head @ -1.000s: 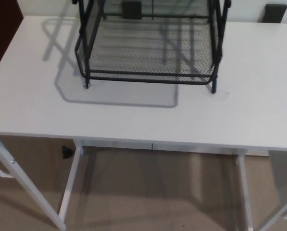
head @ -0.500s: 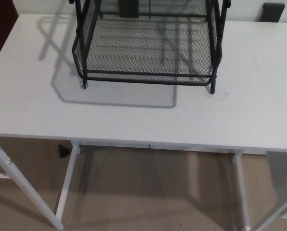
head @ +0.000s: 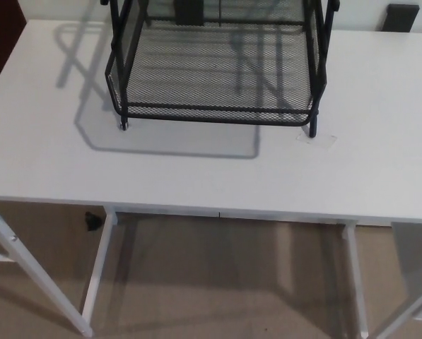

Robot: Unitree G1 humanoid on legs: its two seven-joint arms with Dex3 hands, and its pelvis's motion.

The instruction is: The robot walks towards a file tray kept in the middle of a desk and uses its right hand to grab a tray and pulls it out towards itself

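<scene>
From my remote station, neither hand shows in the head view, so I cannot tell whether the fingers are wide, narrow or holding anything. The black mesh file tray (head: 218, 67) stands at the far middle of the white bench (head: 196, 173), its lowest tray (head: 214, 106) seated inside the frame, front rim facing me. Its shadow falls left and near on the benchtop. Below the near edge, white bench legs (head: 97, 268) stand on beige carpet (head: 225, 282).

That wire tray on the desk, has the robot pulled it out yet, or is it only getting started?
Only starting. The black mesh file tray sits at the far middle of the white desk. Neither hand is in view, so nothing is gripped. Reaching, grabbing and pulling remain.
</scene>
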